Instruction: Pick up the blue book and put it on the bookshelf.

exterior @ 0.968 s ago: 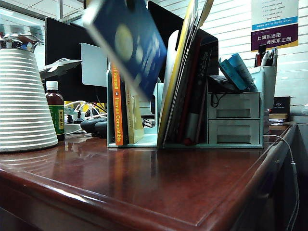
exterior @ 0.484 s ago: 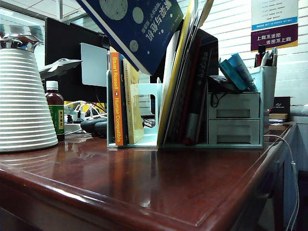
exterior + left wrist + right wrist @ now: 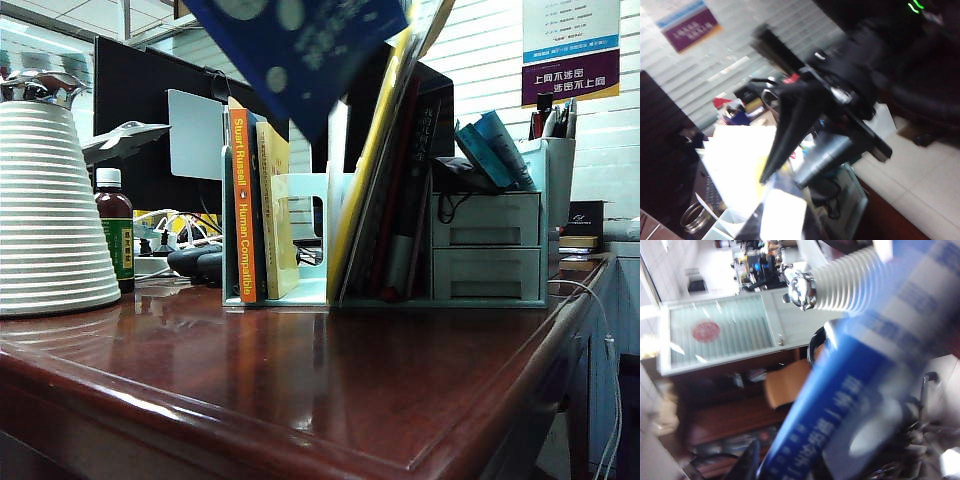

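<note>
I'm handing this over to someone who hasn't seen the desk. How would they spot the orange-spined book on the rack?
Find the pale mint-green bookshelf at the back of the brown wooden desk, in front of the black monitor. At its left end, the first upright book is the Human Compatible book. Its bright orange spine with white lettering sets it apart from the yellow book beside it.

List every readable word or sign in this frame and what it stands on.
"Stuart Russell Human Compatible": orange book spine in the bookshelf.
"上网不涉密 / 涉密不上网" (roughly): purple wall sign.
Blue book cover, held tilted above the shelf: white Chinese lettering, blurred.
Green bottle label: too small.
</note>
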Robot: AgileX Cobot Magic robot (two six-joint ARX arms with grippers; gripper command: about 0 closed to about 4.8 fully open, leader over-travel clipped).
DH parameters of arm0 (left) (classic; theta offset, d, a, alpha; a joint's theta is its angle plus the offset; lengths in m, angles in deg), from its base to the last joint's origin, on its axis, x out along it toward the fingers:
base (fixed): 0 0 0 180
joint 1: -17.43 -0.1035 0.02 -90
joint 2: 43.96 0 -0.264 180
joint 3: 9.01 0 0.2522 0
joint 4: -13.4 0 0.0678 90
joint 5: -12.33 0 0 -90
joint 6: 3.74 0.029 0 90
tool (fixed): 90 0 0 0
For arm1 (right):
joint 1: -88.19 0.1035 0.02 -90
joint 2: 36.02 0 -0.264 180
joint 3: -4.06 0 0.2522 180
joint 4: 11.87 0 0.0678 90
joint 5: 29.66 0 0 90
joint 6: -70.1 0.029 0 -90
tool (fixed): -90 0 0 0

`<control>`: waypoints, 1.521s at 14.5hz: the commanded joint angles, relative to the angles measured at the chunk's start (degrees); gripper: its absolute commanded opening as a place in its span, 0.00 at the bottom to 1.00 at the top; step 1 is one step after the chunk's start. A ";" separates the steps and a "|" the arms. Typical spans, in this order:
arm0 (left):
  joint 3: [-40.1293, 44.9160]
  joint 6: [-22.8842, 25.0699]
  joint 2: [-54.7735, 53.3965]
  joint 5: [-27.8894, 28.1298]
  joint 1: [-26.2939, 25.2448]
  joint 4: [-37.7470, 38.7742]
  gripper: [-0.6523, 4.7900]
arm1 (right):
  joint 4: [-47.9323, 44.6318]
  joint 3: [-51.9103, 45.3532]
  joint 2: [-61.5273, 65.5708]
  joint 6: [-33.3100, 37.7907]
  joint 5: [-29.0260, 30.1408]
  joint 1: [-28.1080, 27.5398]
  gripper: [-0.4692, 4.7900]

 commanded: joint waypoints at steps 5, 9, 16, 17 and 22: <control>-0.90 -2.29 3.58 -7.52 0.52 -4.70 0.99 | -7.26 0.28 -0.04 -2.49 -1.01 0.09 0.07; -0.90 -5.01 5.64 -6.49 0.46 -6.93 1.00 | -11.32 1.95 -0.17 -2.97 -0.81 0.09 0.08; -0.90 -22.34 5.88 16.41 0.42 -19.80 1.00 | -24.11 1.95 -0.22 -8.41 -1.27 0.09 0.08; -0.90 -27.10 5.90 23.65 0.42 -20.06 1.00 | -24.83 1.95 -0.22 -10.32 -1.55 0.09 0.07; -0.90 -31.69 5.90 42.77 0.42 -18.40 1.00 | -25.16 1.95 -0.22 -25.94 -10.25 0.09 0.08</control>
